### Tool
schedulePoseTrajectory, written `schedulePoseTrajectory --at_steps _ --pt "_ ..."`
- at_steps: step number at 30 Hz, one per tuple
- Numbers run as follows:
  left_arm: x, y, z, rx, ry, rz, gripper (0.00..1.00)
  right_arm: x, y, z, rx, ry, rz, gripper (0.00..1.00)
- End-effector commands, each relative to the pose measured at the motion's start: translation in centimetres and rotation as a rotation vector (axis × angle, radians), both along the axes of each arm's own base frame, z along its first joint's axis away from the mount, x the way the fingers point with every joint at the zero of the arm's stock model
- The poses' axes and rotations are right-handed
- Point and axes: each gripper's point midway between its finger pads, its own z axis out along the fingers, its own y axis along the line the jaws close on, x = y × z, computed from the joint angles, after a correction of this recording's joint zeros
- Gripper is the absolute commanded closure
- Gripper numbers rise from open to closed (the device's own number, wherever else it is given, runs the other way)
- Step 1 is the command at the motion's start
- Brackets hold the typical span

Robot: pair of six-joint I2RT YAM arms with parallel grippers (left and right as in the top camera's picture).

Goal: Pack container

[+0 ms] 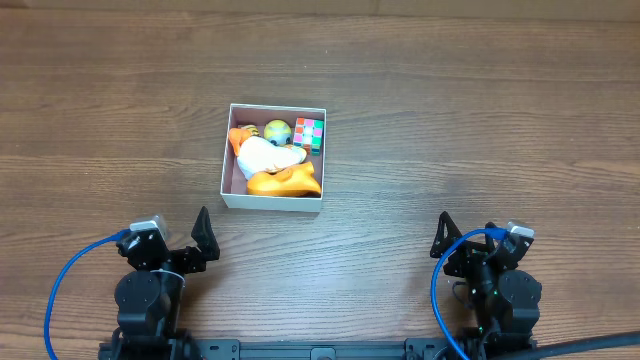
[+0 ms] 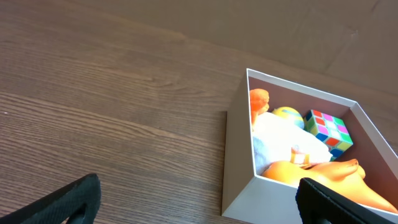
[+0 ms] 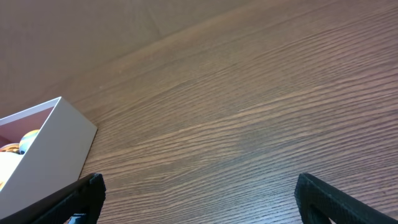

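Note:
The container (image 1: 270,203) is a shallow white-walled box on the wooden table, left of centre. Inside it lie an orange and white soft toy (image 1: 275,165), a yellow-blue ball (image 1: 277,130) and a multicoloured cube (image 1: 309,133). My left gripper (image 1: 170,240) rests open near the table's front edge, below and left of the box, holding nothing. In the left wrist view the box's near corner (image 2: 239,155) stands just ahead of the open gripper (image 2: 198,193), towards the right finger. My right gripper (image 1: 480,238) is open at the front right, over bare wood (image 3: 199,186), with the container's corner (image 3: 46,149) at far left.
Bare wood-grain table (image 1: 450,120) stretches around the box on every side. A blue cable (image 1: 60,290) loops beside the left arm's base, and another blue cable (image 1: 437,290) beside the right arm's base.

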Motion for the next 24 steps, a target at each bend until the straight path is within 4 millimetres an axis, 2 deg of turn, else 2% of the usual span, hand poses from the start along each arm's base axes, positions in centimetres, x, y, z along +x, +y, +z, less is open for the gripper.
schedulePoseTrajectory --at_steps 1,7,10,24 --pt "0.0 -0.2 -0.1 0.01 -0.004 -0.015 0.0 0.0 -0.3 -0.2 -0.001 -0.002 -0.011 0.0" --pt "0.0 -0.2 -0.1 0.01 -0.004 -0.015 0.0 -0.3 -4.2 -0.2 -0.002 -0.002 -0.191 0.0" --pt "0.0 -0.2 -0.1 0.01 -0.004 -0.015 0.0 -0.5 -5.5 -0.2 -0.002 -0.002 -0.25 0.0" --pt "0.0 -0.2 -0.1 0.01 -0.004 -0.015 0.0 -0.5 -5.5 -0.2 -0.002 -0.002 -0.251 0.0"
